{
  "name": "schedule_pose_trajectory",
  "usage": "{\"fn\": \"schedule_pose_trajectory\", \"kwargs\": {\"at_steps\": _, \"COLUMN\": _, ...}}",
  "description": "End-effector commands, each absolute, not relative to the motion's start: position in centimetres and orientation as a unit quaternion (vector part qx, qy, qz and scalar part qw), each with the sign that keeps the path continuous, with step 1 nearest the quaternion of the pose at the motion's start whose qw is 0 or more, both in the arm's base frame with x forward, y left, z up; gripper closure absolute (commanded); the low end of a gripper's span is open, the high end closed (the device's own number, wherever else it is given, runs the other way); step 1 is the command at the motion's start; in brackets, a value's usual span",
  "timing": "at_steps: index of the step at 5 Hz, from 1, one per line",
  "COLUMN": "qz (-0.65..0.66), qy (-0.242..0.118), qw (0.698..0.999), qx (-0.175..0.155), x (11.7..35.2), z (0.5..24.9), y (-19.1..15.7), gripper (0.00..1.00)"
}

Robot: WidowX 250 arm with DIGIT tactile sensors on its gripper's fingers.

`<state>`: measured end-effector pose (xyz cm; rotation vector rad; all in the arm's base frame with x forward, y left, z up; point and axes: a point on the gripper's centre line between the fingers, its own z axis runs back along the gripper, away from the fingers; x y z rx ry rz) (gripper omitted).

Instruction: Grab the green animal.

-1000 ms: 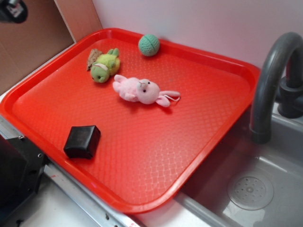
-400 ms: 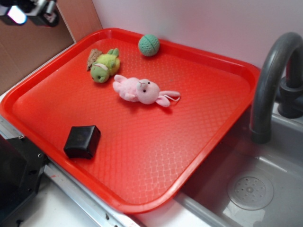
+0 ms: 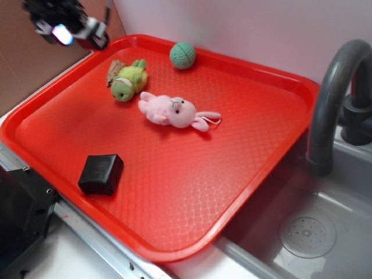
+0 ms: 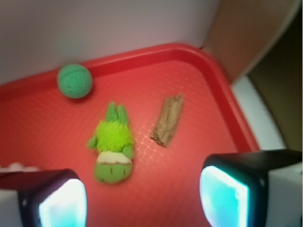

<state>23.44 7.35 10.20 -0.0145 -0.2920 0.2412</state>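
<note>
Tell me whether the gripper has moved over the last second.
Yes. The gripper has come in from the top left corner, moving right and down toward the red tray's far left corner.

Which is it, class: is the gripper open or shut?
Open: in the wrist view the gripper shows two fingers far apart with bare tray between them.

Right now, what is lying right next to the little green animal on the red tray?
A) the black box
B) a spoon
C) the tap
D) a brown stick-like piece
D. In the wrist view a brown stick-like piece lies just beside the green animal on the red tray, apart from it, while the black box sits far off near the tray's front edge.
</note>
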Motion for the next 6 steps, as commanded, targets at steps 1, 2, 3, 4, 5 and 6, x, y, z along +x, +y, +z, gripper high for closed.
{"fn": "schedule_pose_trajectory", "kwargs": {"at_steps": 1, "qz": 0.08, "qy": -0.111, "qw": 0.99, "qx": -0.027, "x": 27.1, "z": 6.2, "y": 6.5, "gripper": 0.0}}
{"fn": "schedule_pose_trajectory", "kwargs": {"at_steps": 2, "qz": 0.064, "qy": -0.091, "qw": 0.993, "qx": -0.03, "x": 27.6, "z": 4.8, "y": 5.7, "gripper": 0.0}}
{"fn": "schedule_pose_trajectory", "kwargs": {"at_steps": 3, "qz": 0.047, "qy": -0.076, "qw": 0.996, "qx": -0.029, "x": 27.4, "z": 3.9, "y": 4.9, "gripper": 0.0}}
{"fn": "schedule_pose_trajectory", "kwargs": {"at_steps": 4, "qz": 0.048, "qy": -0.075, "qw": 0.996, "qx": -0.014, "x": 27.0, "z": 3.4, "y": 4.5, "gripper": 0.99}}
{"fn": "schedule_pose_trajectory", "kwargs": {"at_steps": 5, "qz": 0.065, "qy": -0.083, "qw": 0.994, "qx": -0.005, "x": 26.8, "z": 3.9, "y": 4.7, "gripper": 1.0}}
{"fn": "schedule_pose_trajectory", "kwargs": {"at_steps": 6, "qz": 0.104, "qy": -0.096, "qw": 0.99, "qx": 0.016, "x": 26.3, "z": 5.6, "y": 5.3, "gripper": 1.0}}
